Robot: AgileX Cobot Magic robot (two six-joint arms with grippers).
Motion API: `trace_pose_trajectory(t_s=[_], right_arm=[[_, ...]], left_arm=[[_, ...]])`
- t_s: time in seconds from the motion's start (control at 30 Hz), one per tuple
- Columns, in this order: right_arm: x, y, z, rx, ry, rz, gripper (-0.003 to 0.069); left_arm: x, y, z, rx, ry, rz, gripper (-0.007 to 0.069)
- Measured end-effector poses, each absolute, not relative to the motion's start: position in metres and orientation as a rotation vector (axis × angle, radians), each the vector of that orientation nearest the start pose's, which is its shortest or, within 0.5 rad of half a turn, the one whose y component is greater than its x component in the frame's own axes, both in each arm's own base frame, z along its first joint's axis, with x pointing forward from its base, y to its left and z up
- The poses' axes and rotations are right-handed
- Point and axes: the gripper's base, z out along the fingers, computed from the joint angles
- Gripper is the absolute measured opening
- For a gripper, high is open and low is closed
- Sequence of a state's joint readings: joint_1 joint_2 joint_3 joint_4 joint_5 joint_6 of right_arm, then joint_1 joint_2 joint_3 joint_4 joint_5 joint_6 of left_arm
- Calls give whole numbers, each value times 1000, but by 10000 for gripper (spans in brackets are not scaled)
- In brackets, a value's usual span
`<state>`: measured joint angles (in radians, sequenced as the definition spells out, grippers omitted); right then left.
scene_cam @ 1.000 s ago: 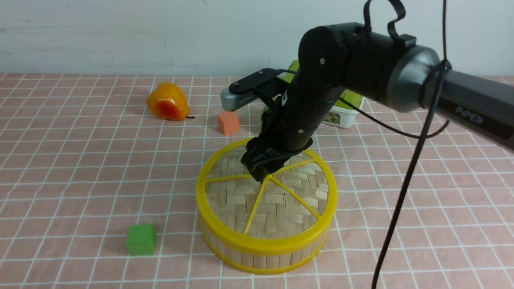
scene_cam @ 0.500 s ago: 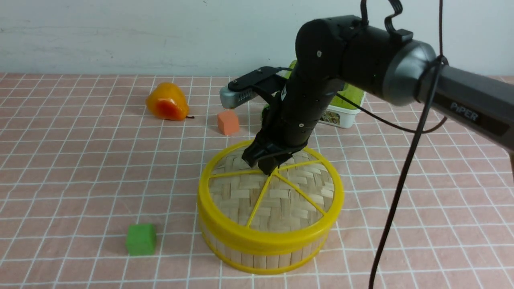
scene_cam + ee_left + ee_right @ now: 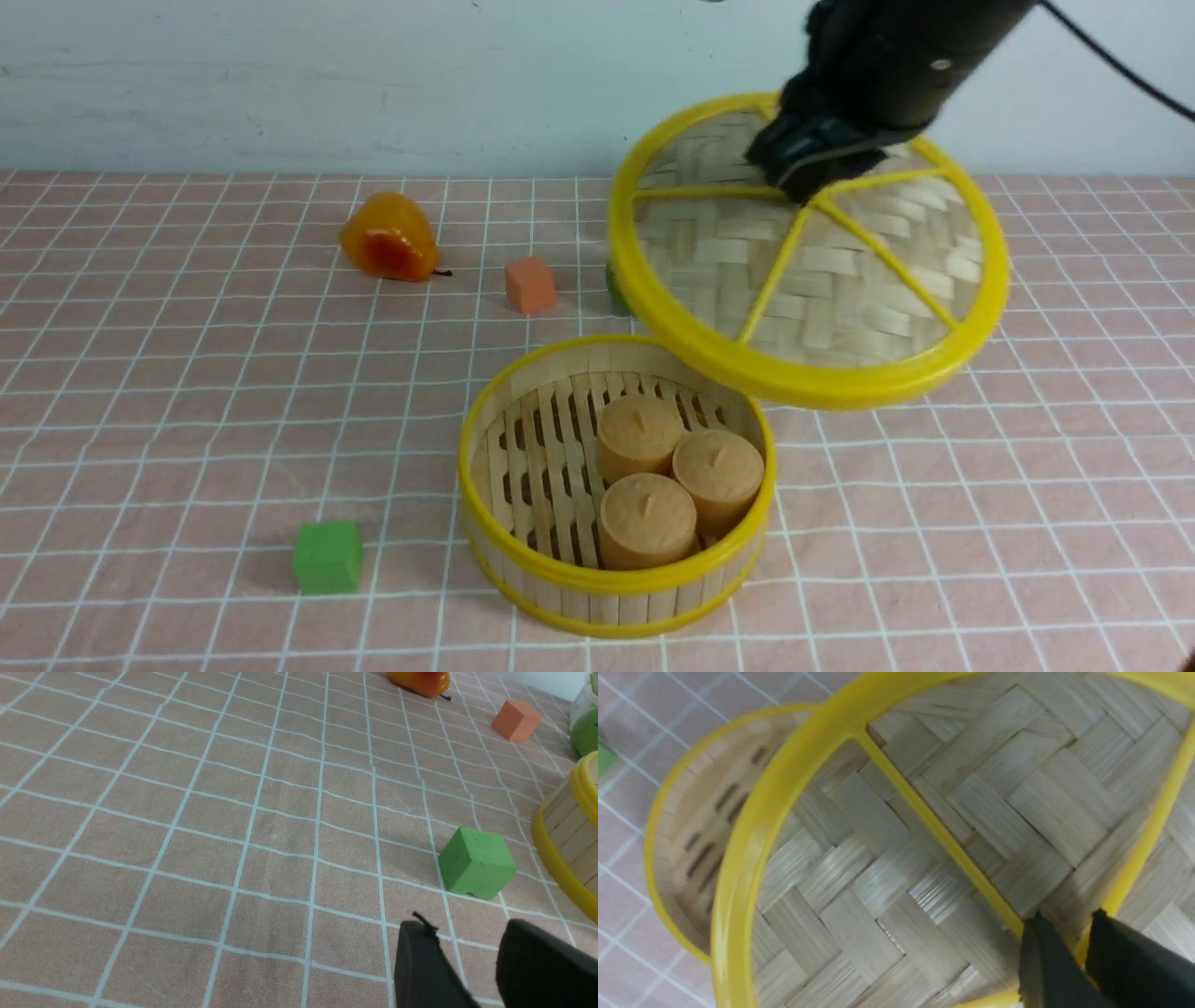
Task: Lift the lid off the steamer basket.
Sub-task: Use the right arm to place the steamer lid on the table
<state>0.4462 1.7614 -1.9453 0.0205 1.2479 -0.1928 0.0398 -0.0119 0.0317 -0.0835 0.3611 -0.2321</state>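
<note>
The steamer basket (image 3: 560, 378) stands uncovered on the checked cloth, with three tan cylinders (image 3: 646, 509) on its slatted floor. The lid (image 3: 822, 280), woven bamboo with a yellow rim and spokes, hangs tilted in the air above and to the right of the basket. My right gripper (image 3: 805, 182) is shut on the lid's central knob where the spokes meet. In the right wrist view its fingertips (image 3: 1064, 917) pinch that hub, the lid (image 3: 878, 858) fills the picture and the basket (image 3: 672, 812) shows below. My left gripper (image 3: 467, 933) hovers open over bare cloth near the basket wall (image 3: 567, 826).
A green cube (image 3: 327, 556) lies left of the basket, close ahead of the left fingers (image 3: 476, 863). Farther back sit an orange cube (image 3: 529, 284) and an orange-yellow pear (image 3: 388, 237). A green object (image 3: 614, 291) peeks out behind the lid's left edge.
The right gripper closed on the lid's knob, then lifted the lid off the basket and carried it up and to the right, uncovering the three cylinders.
</note>
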Motion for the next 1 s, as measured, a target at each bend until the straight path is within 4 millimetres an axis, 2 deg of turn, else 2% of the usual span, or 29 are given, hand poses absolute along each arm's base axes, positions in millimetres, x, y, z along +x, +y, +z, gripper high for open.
trace_pose_trajectory(t_s=[0.03, 0.07, 0.1, 0.17, 0.2, 0.37, 0.43, 0.47, 0.53, 0.57, 0.77, 0.87, 1.0], right_arm=[[337, 145, 399, -756, 2474, 101, 82], [335, 133, 394, -728, 2509, 89, 82], [332, 114, 381, -676, 2572, 80, 82], [332, 94, 360, -595, 2628, 96, 82], [333, 86, 353, -556, 2641, 110, 82], [345, 54, 290, -353, 2665, 146, 82], [348, 50, 281, -330, 2664, 138, 82], [355, 44, 261, -296, 2662, 126, 82], [362, 42, 244, -277, 2664, 120, 82], [362, 42, 244, -277, 2660, 119, 82], [380, 42, 200, -259, 2707, 116, 82], [382, 43, 193, -257, 2715, 117, 97], [384, 43, 193, -252, 2699, 115, 176]], left_arm=[[53, -1, 171, -305, 1844, -215, 239], [53, -1, 171, -305, 1844, -215, 239], [53, -1, 171, -305, 1844, -215, 239], [53, -1, 171, -305, 1844, -215, 239], [53, -1, 171, -305, 1844, -215, 239], [53, -1, 171, -305, 1844, -215, 239], [53, -1, 171, -305, 1844, -215, 239], [53, -1, 171, -305, 1844, -215, 239], [53, -1, 171, -305, 1844, -215, 239], [53, -1, 171, -305, 1844, -215, 239], [53, -1, 171, -305, 1844, -215, 239], [53, -1, 171, -305, 1844, -215, 239], [53, -1, 171, -305, 1844, -215, 239]])
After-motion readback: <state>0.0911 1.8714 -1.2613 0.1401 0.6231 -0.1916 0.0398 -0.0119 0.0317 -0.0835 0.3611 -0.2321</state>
